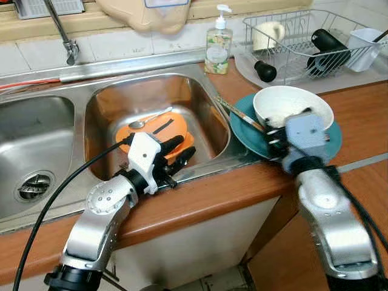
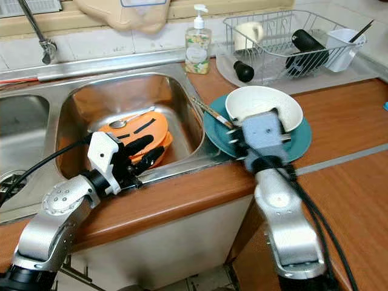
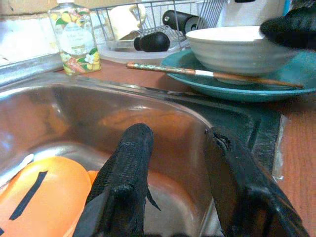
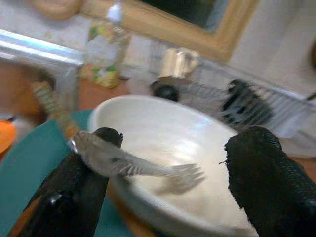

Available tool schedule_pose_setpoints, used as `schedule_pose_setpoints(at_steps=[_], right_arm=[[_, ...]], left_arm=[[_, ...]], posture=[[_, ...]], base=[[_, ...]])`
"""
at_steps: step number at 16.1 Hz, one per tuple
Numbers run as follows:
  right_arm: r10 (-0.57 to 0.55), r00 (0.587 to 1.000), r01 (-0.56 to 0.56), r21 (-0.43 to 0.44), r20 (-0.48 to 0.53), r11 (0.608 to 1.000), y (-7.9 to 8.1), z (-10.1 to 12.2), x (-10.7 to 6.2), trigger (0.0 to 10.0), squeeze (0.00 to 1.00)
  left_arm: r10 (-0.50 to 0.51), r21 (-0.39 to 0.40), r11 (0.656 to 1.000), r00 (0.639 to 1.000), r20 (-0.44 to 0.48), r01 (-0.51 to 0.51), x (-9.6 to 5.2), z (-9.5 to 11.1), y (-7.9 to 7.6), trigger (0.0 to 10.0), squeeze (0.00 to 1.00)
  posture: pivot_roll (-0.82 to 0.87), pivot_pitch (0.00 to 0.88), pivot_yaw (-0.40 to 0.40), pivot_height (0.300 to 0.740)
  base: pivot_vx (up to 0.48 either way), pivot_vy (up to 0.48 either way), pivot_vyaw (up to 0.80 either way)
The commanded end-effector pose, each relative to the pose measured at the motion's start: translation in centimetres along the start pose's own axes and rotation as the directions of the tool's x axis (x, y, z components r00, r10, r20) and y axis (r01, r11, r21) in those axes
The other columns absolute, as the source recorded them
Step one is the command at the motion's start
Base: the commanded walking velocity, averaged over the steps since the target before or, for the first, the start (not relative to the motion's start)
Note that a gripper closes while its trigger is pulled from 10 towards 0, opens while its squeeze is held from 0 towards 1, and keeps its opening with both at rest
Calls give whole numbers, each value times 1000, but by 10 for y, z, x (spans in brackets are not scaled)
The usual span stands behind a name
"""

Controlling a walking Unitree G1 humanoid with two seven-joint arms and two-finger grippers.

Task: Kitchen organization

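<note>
Left eye view: the left end effector (image 1: pixel 182 153) hangs over the near rim of the stainless steel sink basin (image 1: pixel 206 109), its black fingers apart and empty, above an orange plastic plate (image 1: pixel 159 130) with a metal spoon (image 1: pixel 148 118) on it. On the wooden table (image 1: pixel 364 115) to the right, a white ceramic bowl (image 1: pixel 293 104) sits on a round teal plate (image 1: pixel 248 130), with a patterned chopstick (image 1: pixel 239 114) laid across the plate's edge. The right end effector (image 1: pixel 274 140) is at the bowl's near rim.

Left wrist view: fingers (image 3: pixel 129 168) spread wide over the basin, nothing between them.

Right wrist view: fingers wide apart, straddling the bowl's near rim; a metal fork (image 4: pixel 143 165) rests in the bowl.

The bowl looks stiff, smooth, breakable and fairly heavy; pinching the rim wall seems best, keeping it level so the fork stays put
</note>
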State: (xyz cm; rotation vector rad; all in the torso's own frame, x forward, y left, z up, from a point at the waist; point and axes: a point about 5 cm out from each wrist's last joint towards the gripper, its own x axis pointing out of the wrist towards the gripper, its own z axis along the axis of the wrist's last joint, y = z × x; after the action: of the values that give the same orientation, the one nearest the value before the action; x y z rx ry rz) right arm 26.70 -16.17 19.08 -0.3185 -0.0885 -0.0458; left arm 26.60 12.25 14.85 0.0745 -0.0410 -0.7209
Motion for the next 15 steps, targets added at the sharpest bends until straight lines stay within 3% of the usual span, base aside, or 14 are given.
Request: schedule_pose_setpoints(at_steps=[1,3,5,7,11,13,14,15], right_arm=[[-44,999,44,9,16,999,-9,4,-3,10000,0],[-74,997,74,-22,-29,997,-18,-4,-8,10000,0],[-131,989,132,1,-69,991,-26,-10,-10,10000,0],[-170,985,171,25,-41,985,-35,-6,-11,10000,0],[-114,993,110,91,35,990,-29,5,-12,10000,0],[-78,997,76,166,6,983,-25,3,-12,10000,0],[-26,999,36,285,-38,958,-19,-2,-11,4745,0],[-17,999,29,304,-44,952,-18,-3,-11,627,0]], left_arm=[[-3,-1,1000,1000,0,3,0,2,-3,10000,0],[-3,-8,1000,1000,5,3,1,3,-5,10000,0],[-6,-11,1000,1000,6,6,2,2,-7,10000,0],[-9,-10,1000,1000,9,9,3,4,-7,10000,0],[-10,-5,1000,1000,14,10,5,6,-7,10000,0],[-9,-5,1000,1000,17,9,6,7,-7,10000,0],[-12,-6,1000,1000,18,12,7,7,-8,10000,0],[-13,-6,1000,1000,18,14,7,7,-9,10000,0]], posture=[[-170,0,43,740],[-172,0,40,740],[-175,0,42,740],[-177,0,48,740],[-178,0,48,740],[-178,0,46,740],[-178,0,46,740],[-180,0,46,740]], base=[[0,0,0],[0,0,0],[0,0,0],[0,0,0],[0,0,0],[0,0,0],[0,0,0],[0,0,0]])
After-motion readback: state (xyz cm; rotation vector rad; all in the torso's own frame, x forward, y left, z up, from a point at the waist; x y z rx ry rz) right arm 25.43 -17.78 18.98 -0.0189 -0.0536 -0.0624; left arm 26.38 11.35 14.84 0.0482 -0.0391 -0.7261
